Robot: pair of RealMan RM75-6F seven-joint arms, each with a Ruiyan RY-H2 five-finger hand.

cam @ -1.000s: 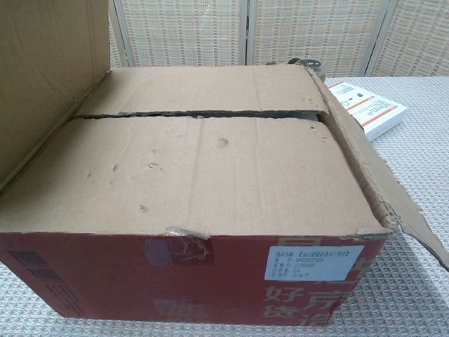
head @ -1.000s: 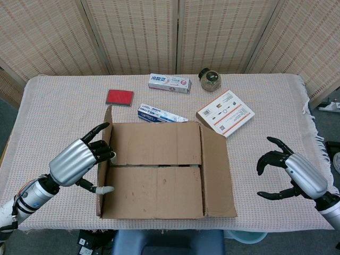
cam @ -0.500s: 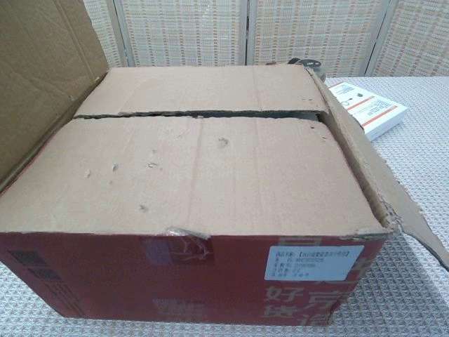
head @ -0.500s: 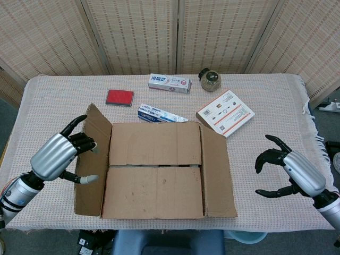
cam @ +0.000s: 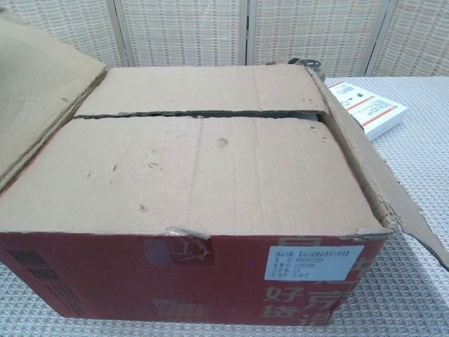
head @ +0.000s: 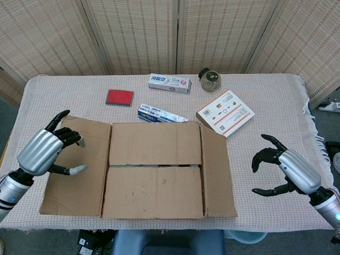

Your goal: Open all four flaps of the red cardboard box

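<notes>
The red cardboard box [cam: 189,274] stands at the table's near edge, its brown top [head: 154,170] facing up. Its left flap [head: 77,167] lies folded out, nearly flat. The right flap [head: 217,172] is folded outward too. The far flap [head: 155,143] and near flap [head: 154,191] still lie closed, meeting at a seam. My left hand [head: 45,151] hovers over the left flap's outer edge, fingers spread, holding nothing. My right hand [head: 284,170] hangs to the right of the box, fingers apart and empty. Neither hand shows in the chest view.
Beyond the box lie a blue toothpaste box [head: 161,114], a red flat case [head: 119,97], a white-and-red toothpaste box [head: 169,83], a dark round jar [head: 210,79] and a white-and-orange carton [head: 225,112]. A woven screen [head: 175,32] stands behind the table.
The left flap has swung from upright down to nearly flat, with my left hand moving leftward with it. My right hand has shifted slightly toward the box.
</notes>
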